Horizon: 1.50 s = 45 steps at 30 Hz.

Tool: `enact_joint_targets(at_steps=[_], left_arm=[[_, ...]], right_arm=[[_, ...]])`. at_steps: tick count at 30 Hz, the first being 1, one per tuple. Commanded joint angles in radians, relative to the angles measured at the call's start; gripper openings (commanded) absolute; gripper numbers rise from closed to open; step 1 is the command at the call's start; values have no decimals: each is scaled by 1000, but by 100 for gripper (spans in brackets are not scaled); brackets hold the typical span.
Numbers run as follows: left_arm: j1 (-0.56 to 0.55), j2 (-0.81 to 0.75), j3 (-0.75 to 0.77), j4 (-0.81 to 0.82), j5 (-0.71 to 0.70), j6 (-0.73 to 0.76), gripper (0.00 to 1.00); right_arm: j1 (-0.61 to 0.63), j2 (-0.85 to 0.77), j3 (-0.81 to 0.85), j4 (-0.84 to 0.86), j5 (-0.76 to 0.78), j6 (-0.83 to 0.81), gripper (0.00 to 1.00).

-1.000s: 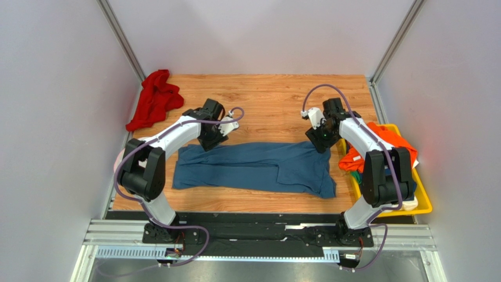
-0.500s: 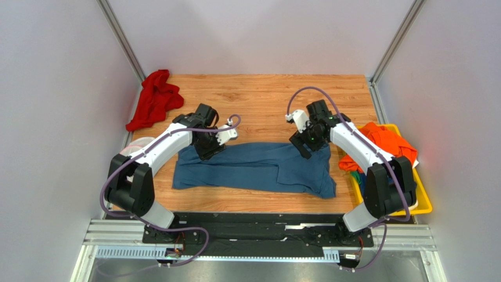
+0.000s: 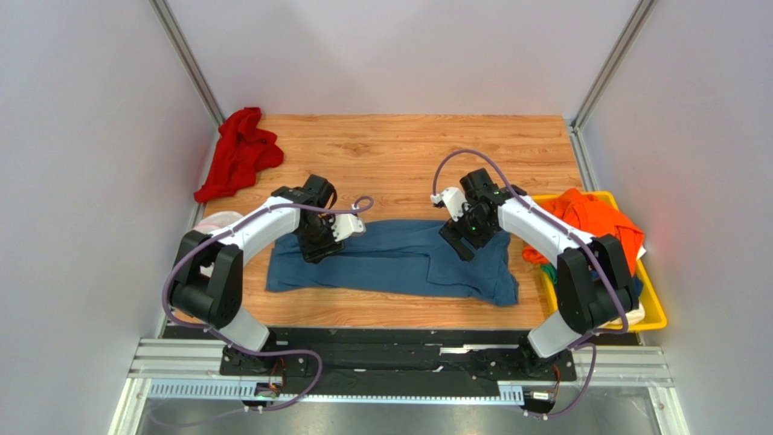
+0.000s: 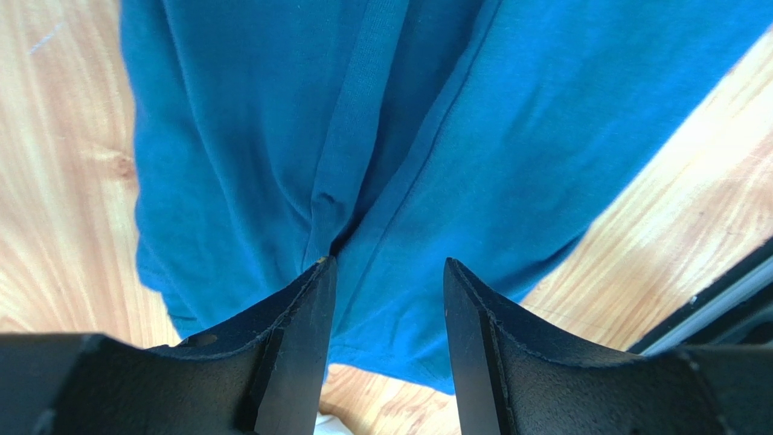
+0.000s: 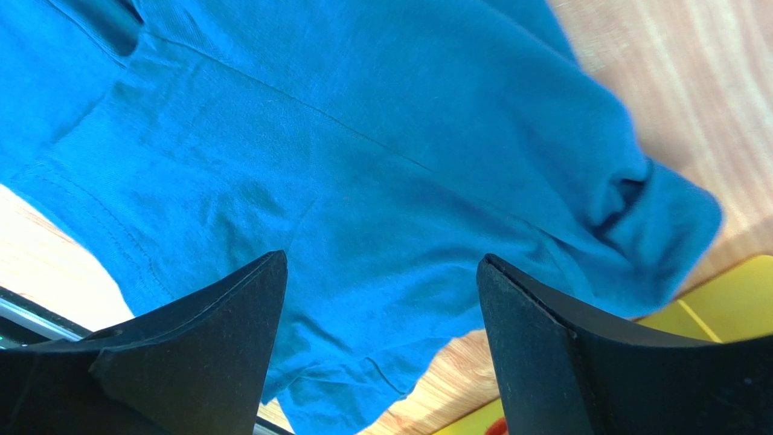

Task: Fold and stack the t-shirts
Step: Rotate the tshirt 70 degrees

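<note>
A slate-blue t-shirt (image 3: 390, 258) lies folded lengthwise across the near middle of the wooden table. It fills the left wrist view (image 4: 363, 136) and the right wrist view (image 5: 363, 154). My left gripper (image 3: 319, 245) hangs open and empty just above the shirt's left end (image 4: 387, 272). My right gripper (image 3: 463, 240) hangs open and empty above the shirt's right part (image 5: 381, 272). An orange t-shirt (image 3: 590, 217) lies heaped in a yellow bin (image 3: 655, 313) at the right edge.
A red cloth (image 3: 238, 152) lies bunched at the table's far left corner. A round white thing (image 3: 213, 222) shows partly behind the left arm. The yellow bin's edge shows in the right wrist view (image 5: 726, 317). Bare wood (image 3: 408, 154) lies beyond the shirt.
Both grippers moved toward me, the right one also inward, from the shirt's far edge to above the cloth. The shirt itself has not visibly shifted.
</note>
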Motion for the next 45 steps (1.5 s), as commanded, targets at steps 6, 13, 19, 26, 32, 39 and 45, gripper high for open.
enact_joint_targets(at_steps=[6,13,19,26,32,39,45], left_arm=[[30,79,31,30,29,56,56],[45,169,61,47,8,61,56],[45,186,54,46,15,49,56],[42,161,29,30,34,18,56],[15,168,38,-5,55,3,56],[-51,200,103,-60,80,-17,56],[-100,241,164,-79,80,-43,56]], right_arm=[[9,51,-36,68,8,2,82],[10,123,-18,108,41,-18,82],[-6,209,25,144,87,-43,82],[-72,329,160,168,104,-55,81],[-95,456,327,165,166,-81,81],[-118,591,511,160,199,-107,81],[-131,687,680,162,216,-115,82]])
